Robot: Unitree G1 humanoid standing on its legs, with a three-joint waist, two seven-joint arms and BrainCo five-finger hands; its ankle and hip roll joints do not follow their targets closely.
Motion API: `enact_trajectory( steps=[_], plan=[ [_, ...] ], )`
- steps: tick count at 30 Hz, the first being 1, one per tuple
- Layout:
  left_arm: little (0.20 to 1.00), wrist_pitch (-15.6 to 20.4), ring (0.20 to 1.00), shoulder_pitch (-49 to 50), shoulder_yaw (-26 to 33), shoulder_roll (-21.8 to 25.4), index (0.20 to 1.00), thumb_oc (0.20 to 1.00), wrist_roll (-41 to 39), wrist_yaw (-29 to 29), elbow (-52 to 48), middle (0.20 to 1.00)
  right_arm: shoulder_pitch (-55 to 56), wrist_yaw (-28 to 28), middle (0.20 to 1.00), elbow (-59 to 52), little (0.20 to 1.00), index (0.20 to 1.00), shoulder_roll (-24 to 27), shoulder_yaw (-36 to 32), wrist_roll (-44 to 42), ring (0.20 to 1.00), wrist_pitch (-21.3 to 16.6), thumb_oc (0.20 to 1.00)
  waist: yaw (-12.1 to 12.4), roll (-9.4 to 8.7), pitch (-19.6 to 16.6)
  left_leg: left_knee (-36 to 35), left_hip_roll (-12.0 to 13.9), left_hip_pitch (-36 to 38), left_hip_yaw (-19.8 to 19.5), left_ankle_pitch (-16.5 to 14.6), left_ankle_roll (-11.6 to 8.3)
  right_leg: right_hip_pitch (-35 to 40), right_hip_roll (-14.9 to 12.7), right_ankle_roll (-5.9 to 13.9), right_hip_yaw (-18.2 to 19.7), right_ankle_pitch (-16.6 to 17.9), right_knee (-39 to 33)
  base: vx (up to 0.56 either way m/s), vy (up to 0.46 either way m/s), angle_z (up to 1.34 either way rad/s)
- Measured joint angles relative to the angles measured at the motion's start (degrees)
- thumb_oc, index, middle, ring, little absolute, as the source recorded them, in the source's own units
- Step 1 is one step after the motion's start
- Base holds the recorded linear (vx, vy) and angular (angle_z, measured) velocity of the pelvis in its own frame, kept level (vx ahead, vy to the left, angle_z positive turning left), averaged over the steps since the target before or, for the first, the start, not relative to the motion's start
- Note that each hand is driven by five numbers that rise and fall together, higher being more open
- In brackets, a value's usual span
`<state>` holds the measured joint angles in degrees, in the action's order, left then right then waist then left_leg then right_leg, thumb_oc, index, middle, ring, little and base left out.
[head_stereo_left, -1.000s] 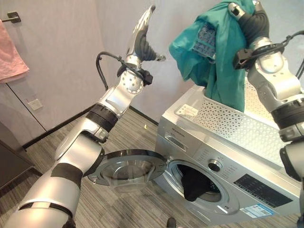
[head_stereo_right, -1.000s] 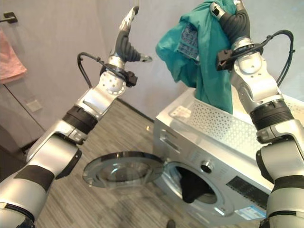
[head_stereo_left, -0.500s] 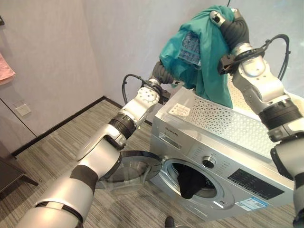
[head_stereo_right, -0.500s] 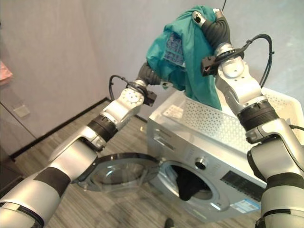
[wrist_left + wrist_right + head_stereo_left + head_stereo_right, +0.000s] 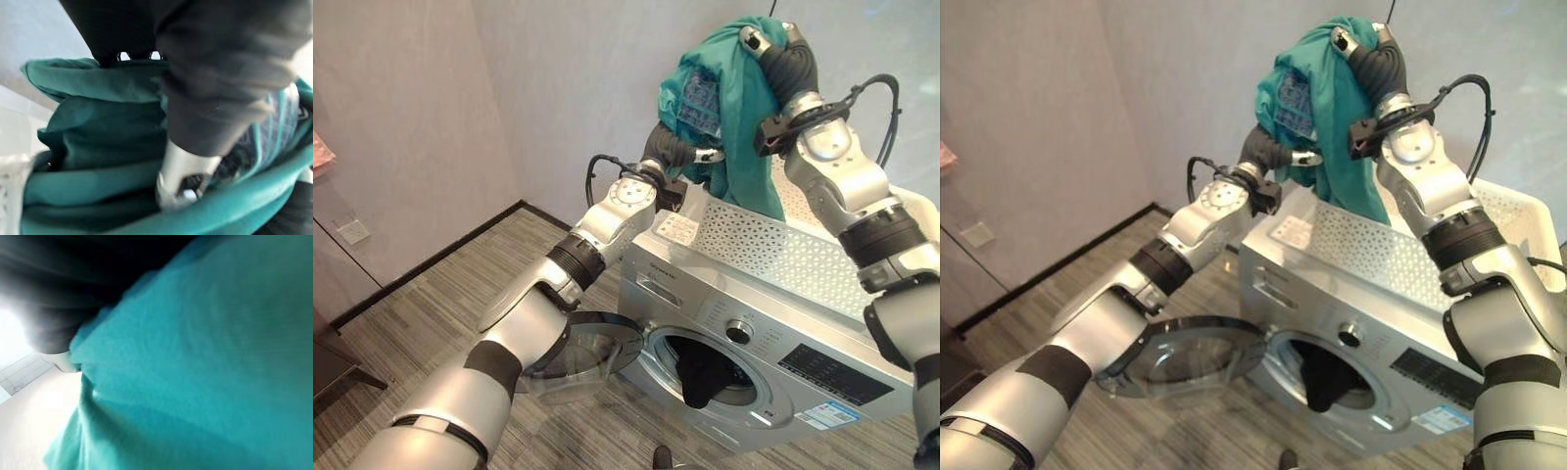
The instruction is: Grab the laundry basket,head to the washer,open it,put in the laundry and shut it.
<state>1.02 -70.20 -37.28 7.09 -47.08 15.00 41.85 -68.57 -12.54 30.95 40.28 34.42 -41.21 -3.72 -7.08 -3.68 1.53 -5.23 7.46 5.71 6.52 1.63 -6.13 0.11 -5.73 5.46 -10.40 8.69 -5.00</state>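
Your left robot hand [image 5: 677,157] has swung down from the air and now reaches into the folds of the teal cotton garment [image 5: 729,98]; you cannot tell whether it grips. Your right robot hand [image 5: 773,44] stays curled in the cloth, holding it above the white perforated plastic laundry basket [image 5: 803,259] on the silver front-loading washer [image 5: 705,294]. The round glass door [image 5: 578,352] hangs open, so loading can follow.

Teal garment [image 5: 734,108] – bunched, hanging in folds down to the rim of the white perforated laundry basket [image 5: 803,259], which sits on top of the silver washer [image 5: 754,362]. Washer door [image 5: 578,354] swung open toward 9 o'clock – dark laundry [image 5: 705,377] drapes over the drum opening's lip.
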Motion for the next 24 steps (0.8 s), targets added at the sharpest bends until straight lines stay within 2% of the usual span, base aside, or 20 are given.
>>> enact_trajectory(
  steps=[6, 7, 8, 9, 10, 15, 19, 21, 22, 23, 24],
  plan=[
    [0.2, 0.19, 0.2, 0.35, -0.15, -0.52, 0.2, 0.2, 0.08, -0.01, -0.11, 0.2, 1.21, 0.04, 0.2, -0.58, 0.2, 0.2, -1.41, -0.32, 0.47, 0.2, -0.19, 0.2, -0.25, 0.09, -0.06, 0.0, -0.07, 0.25, 0.53, -0.04, 0.05, -0.1, -0.01, 0.0, 0.51, 0.2, -0.01, 0.0, -0.001, -0.04],
    [0.2, 0.33, 0.2, 0.47, -0.12, -0.41, 0.2, 0.2, 0.7, 0.0, -0.31, 0.2, 1.54, 0.11, 0.235, -0.81, 0.235, 0.235, -1.35, -0.53, 0.53, 0.235, -0.2, 0.235, -0.32, 0.19, -0.12, 0.0, -0.07, 0.25, 0.55, -0.03, 0.04, -0.12, 0.01, -0.03, 0.57, 0.24, -0.01, 0.0, 0.0, 0.0],
    [0.2, 0.52, 0.2, 0.94, -0.12, -0.2, 0.2, 0.2, 1.07, -0.01, -1.19, 0.2, 2.67, 0.14, 0.438, -1.81, 0.438, 0.438, -1.17, -1.27, 0.55, 0.438, -0.51, 0.438, -0.33, 0.19, -0.17, 0.0, -0.04, 0.25, 0.53, -0.03, 0.04, -0.11, 0.05, -0.03, 0.64, 0.24, -0.01, 0.0, 0.0, 0.0],
    [0.2, 1.0, 0.2, 1.97, -0.11, 0.28, 0.2, 0.2, 1.54, 0.05, -2.73, 0.2, 4.41, 0.08, 0.551, -3.11, 0.551, 0.551, -1.18, -2.22, 0.55, 0.551, -1.13, 0.551, -0.33, 0.17, -0.25, -0.01, 0.0, 0.27, 0.54, -0.03, 0.04, -0.11, 0.06, -0.03, 0.66, 0.24, -0.01, 0.0, 0.0, 0.0],
    [0.2, 1.59, 0.2, 2.67, -0.11, 0.32, 0.2, 0.2, 2.65, 0.14, -3.28, 0.2, 5.24, 0.09, 1.0, -3.55, 1.0, 1.0, -1.18, -2.44, 0.59, 1.0, -1.38, 1.0, -0.38, 0.19, -0.26, -0.01, -0.02, 0.26, 0.56, -0.03, 0.05, -0.11, 0.02, -0.03, 0.65, 0.24, -0.01, 0.0, 0.0, 0.0],
    [0.2, 2.46, 0.2, 3.23, 0.04, 1.54, 0.2, 0.2, 4.93, 1.7, -3.26, 0.2, 6.8, -0.46, 1.0, -5.78, 1.0, 1.0, -1.21, -3.3, 3.96, 1.0, -1.55, 1.0, -1.05, 0.18, -0.26, -0.01, -0.08, 0.24, 0.66, -0.03, 0.05, -0.19, 0.01, -0.04, 0.75, 0.29, -0.01, 0.0, 0.0, 0.0],
    [0.2, 3.12, 0.2, 3.21, 0.97, 4.14, 0.2, 0.2, 7.36, 2.81, -7.09, 0.2, 14.01, -3.08, 1.0, -13.42, 1.0, 1.0, -0.88, -10.95, 11.19, 1.0, -2.36, 1.0, -1.95, 0.25, -0.3, -0.04, -0.08, 0.22, 0.7, -0.08, 0.08, -0.22, 0.02, 0.01, 0.86, 0.25, -0.01, 0.0, 0.0, 0.0],
    [0.2, 4.93, 0.2, 3.11, 1.25, 5.57, 0.2, 0.2, 7.89, 2.9, -8.45, 0.2, 15.6, -4.77, 1.0, -14.24, 1.0, 1.0, -0.66, -12.22, 13.64, 1.0, -2.73, 1.0, -2.49, 0.46, -0.41, -0.05, -0.12, 0.27, 0.84, -0.17, 0.11, -0.22, -0.04, 0.03, 0.89, 0.23, -0.01, 0.02, 0.012, -0.01],
    [0.2, 4.9, 0.2, 3.04, 2.11, 6.48, 0.2, 0.2, 8.73, 3.07, -9.63, 0.2, 17.91, -5.11, 1.0, -16.21, 1.0, 1.0, -0.03, -14.88, 16.0, 1.0, -2.68, 1.0, -2.79, 0.55, -0.46, -0.05, -0.19, 0.35, 0.95, -0.18, 0.1, -0.24, -0.04, 0.09, 1.11, 0.19, -0.01, 0.03, 0.022, -0.01],
    [0.2, 4.95, 0.2, 3.05, 3.13, 7.63, 0.2, 0.2, 9.64, 3.66, -12.28, 0.2, 21.63, -5.93, 1.0, -19.05, 1.0, 1.0, 0.13, -19.69, 18.89, 1.0, -2.89, 1.0, -2.78, 0.55, -0.45, -0.05, -0.16, 0.34, 0.94, -0.2, 0.09, -0.25, 0.0, 0.09, 1.11, 0.19, -0.01, 0.04, 0.035, -0.04],
    [0.2, 5.55, 0.2, 3.04, 6.33, 10.08, 0.2, 0.2, 10.01, 4.56, -17.32, 0.2, 28.1, -7.71, 1.0, -21.85, 1.0, 1.0, 2.35, -25.69, 22.95, 1.0, -2.81, 1.0, -2.97, 0.65, -0.47, -0.06, -0.18, 0.47, 1.31, -0.38, 0.09, -0.25, 0.0, 0.13, 1.32, 0.17, -0.01, 0.04, 0.036, -0.08]
  ],
)
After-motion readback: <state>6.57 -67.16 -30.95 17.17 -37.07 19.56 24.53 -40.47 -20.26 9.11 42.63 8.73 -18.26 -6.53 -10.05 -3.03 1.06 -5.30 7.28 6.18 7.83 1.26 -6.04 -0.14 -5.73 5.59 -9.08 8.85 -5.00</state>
